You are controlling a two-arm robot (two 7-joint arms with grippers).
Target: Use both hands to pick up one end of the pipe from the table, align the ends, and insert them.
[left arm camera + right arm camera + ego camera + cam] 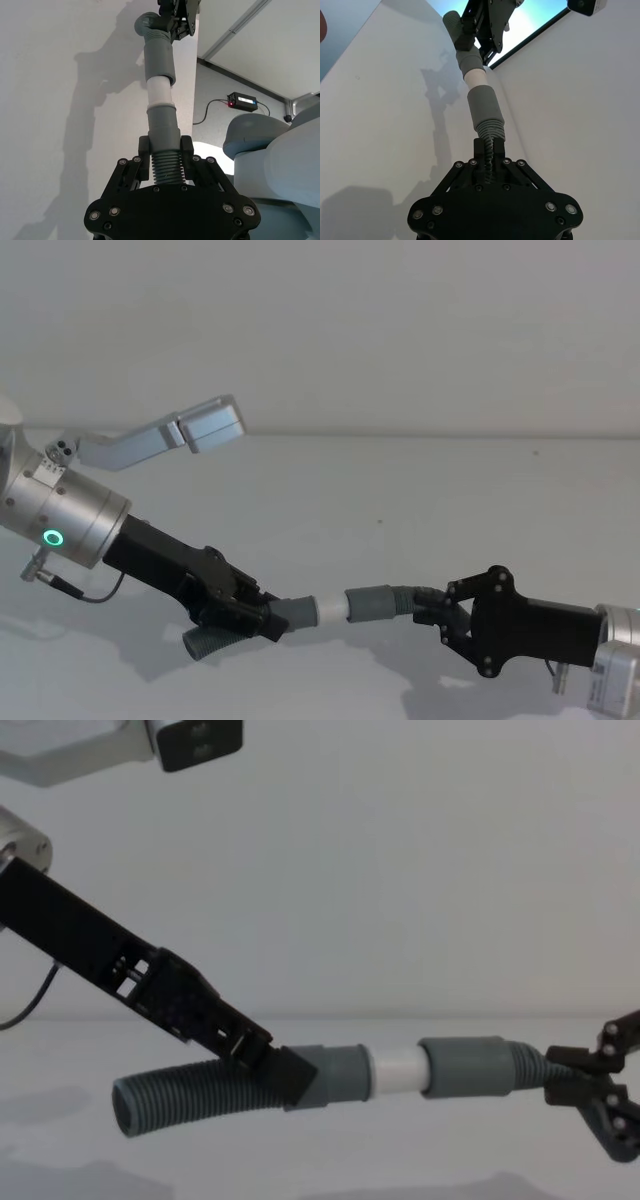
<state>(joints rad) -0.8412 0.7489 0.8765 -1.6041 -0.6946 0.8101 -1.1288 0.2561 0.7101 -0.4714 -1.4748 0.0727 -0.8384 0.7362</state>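
the two pipe pieces hang end to end above the white counter (400,490), the white spigot (398,1071) entering the right piece's socket cuff (463,1067), part of it still showing. the left claw (262,618) is clamped on its ribbed hose (190,1096) behind the cuff, arm slanting down from the left. the right claw (432,612) is closed on the other hose, its wrist reaching in low from the right.

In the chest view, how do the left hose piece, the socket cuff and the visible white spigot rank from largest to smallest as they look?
1. Left hose piece, ribs and cuff together, longest.
2. Socket cuff.
3. White spigot, the short band between the two cuffs.
All lie at similar depth, so the order seems safe.
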